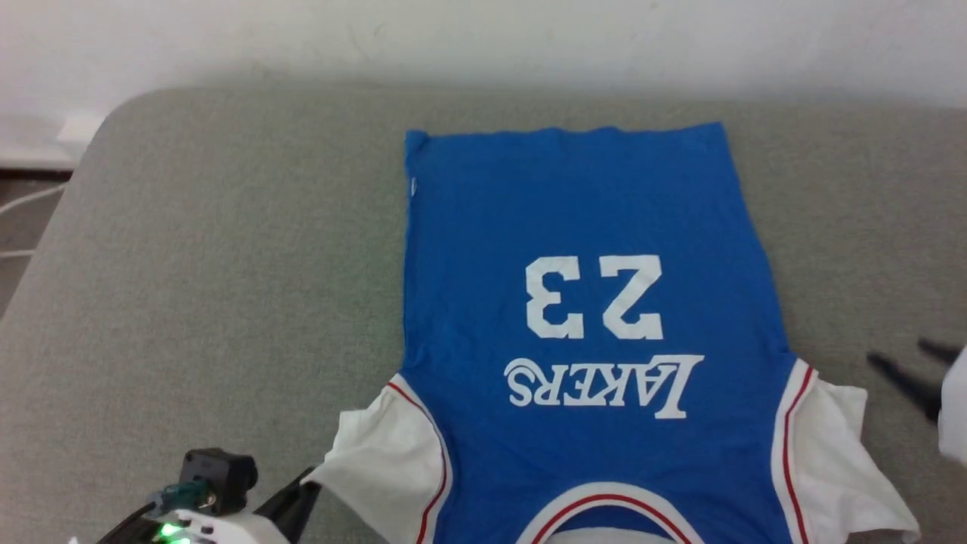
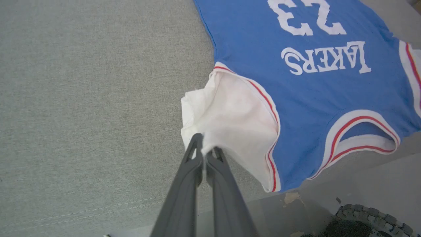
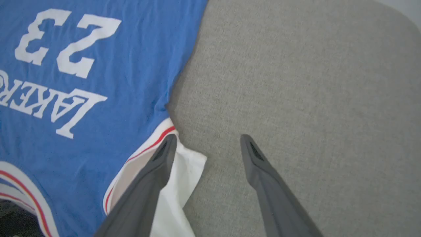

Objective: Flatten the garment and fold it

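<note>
1. The garment lies spread, print up, on the grey fabric-covered counter. Its collar is toward the robot and its hem toward the white wall.
2. Left gripper: jaws clenched on the edge of the bunched left-hand sleeve.
3. Right gripper: jaws released, grasping nothing. One finger overlies the right-hand sleeve; the other is over bare counter.
4. Surroundings: a white cable lies on the floor beyond the counter's left edge, and a black tyre sits below its near edge.

A grey fabric-covered counter with a rounded corner is standing before a white wall. White cables are lying on the floor beside it; a stitched seam is running along its edge.
</note>
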Available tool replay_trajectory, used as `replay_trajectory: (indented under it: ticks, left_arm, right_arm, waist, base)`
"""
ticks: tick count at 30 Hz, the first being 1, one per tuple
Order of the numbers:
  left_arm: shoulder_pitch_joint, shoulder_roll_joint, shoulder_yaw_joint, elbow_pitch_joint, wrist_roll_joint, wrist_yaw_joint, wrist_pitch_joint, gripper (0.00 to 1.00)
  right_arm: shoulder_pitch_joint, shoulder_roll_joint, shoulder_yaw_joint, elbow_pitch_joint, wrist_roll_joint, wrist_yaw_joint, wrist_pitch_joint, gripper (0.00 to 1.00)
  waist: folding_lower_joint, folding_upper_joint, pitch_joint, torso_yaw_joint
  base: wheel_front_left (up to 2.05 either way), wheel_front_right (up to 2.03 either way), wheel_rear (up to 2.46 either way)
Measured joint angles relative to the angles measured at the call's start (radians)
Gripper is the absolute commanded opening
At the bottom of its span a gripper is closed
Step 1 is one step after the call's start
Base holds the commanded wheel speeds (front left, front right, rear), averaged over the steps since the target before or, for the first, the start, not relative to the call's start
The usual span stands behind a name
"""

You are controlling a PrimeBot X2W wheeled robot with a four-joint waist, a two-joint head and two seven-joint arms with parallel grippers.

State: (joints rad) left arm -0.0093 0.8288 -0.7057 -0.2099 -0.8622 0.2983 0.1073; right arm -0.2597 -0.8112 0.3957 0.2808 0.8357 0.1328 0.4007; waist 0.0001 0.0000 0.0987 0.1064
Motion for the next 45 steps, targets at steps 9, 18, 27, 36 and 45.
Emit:
replay_trajectory:
  ticks: [9,18,27,36,45]
  left_arm:
    - [-0.068,-0.118,-0.014,-0.12,0.068,0.062,-0.051,0.0]
    - [-0.147,-0.249,-0.092,-0.109,0.133,0.048,-0.081,0.0]
    - [-0.19,-0.332,-0.132,-0.071,0.141,0.007,-0.118,0.0]
    - [-0.201,-0.351,-0.136,-0.051,0.141,0.0,-0.14,0.0]
    - [-0.202,-0.345,-0.131,-0.035,0.141,-0.007,-0.143,0.0]
  right_arm:
    - [-0.324,0.06,-0.121,-0.01,-0.116,0.0,0.187,1.0]
    - [-0.653,0.066,-0.188,0.186,-0.272,0.0,0.361,1.0]
    - [-0.824,0.014,-0.228,0.297,-0.38,0.0,0.45,1.0]
    - [-0.866,-0.009,-0.19,0.331,-0.431,-0.001,0.472,1.0]
    - [-0.856,-0.005,-0.171,0.329,-0.406,-0.001,0.459,0.0]
  waist:
    - [0.0002,0.0,0.144,0.081]
    - [0.0003,0.0,0.309,0.193]
    - [0.0002,0.0,0.446,0.324]
    - [-0.0004,0.0,0.53,0.418]
    - [-0.0001,0.0,0.53,0.416]
  base:
    - [0.0,0.0,0.0]
    - [0.0,0.0,0.0]
    - [0.0,0.0,0.0]
    - [0.0,0.0,0.0]
    - [0.0,0.0,0.0]
